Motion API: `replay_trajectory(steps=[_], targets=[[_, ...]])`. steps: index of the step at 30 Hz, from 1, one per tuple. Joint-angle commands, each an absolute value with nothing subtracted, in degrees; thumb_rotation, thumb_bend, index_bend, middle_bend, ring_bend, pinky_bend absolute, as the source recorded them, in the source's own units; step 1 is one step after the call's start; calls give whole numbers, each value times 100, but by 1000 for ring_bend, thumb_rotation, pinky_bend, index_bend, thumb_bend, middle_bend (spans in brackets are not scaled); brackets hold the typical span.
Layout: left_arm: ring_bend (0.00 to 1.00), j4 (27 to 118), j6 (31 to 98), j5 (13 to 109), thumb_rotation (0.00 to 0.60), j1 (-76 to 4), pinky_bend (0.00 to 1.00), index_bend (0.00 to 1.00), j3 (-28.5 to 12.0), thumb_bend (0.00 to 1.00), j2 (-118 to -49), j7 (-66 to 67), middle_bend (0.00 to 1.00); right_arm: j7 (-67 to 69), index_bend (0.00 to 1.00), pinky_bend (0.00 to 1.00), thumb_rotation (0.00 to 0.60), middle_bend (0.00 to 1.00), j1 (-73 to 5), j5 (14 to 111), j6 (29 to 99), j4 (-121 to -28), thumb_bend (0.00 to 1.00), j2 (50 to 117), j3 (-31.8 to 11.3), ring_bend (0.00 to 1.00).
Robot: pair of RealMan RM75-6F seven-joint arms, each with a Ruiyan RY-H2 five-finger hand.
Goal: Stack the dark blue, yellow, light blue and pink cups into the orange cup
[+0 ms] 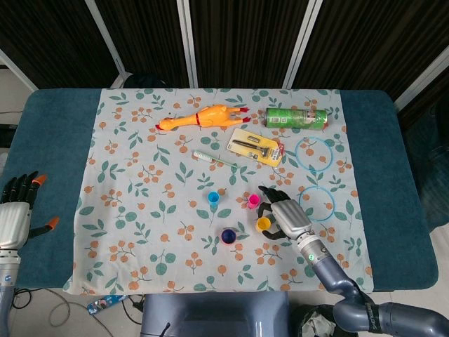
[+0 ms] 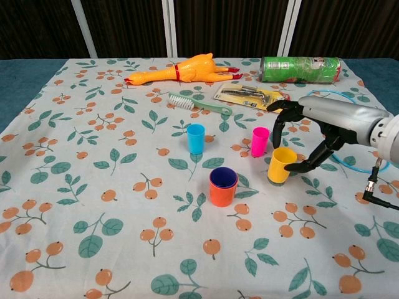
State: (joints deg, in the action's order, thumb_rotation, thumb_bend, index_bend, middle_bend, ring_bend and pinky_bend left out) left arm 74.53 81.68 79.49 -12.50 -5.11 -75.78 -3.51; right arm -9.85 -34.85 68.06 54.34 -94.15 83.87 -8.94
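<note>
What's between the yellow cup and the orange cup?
Nothing, only bare leafy tablecloth lies between the yellow cup and the orange cup; the chest view shows it best.

right hand (image 2: 312,134): silver-grey metal back shell, black jointed fingers. Wrist cuff pale grey, thin black cable with a plug hanging beneath it. Forearm blue-grey, small green LED near the wrist in head view. left hand (image 1: 17,210): silver-white shell, black fingers, orange tips.
</note>
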Motion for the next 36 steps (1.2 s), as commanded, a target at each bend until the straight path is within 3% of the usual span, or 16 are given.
replay_trajectory(steps=[1, 16, 36], targets=[[0, 7448, 8159, 7947, 600, -1246, 0, 122, -521, 145, -7581, -348, 28, -1008, 509, 138, 600, 43, -3507, 6892, 5478, -9655, 321, 8252, -916, 95], [0, 7471, 8082, 7951, 600, -1224, 0, 122, -553, 145, -7559, -295, 24, -1297, 510, 138, 600, 43, -3730, 6812, 5519, -10470, 321, 8193, -1032, 95], [0, 7513, 8004, 7904, 600, -1206, 0, 121, -598, 145, -7525, -232, 20, -1831, 510, 138, 600, 43, -3972, 6537, 5718, -10267, 321, 8939, -1012, 95]])
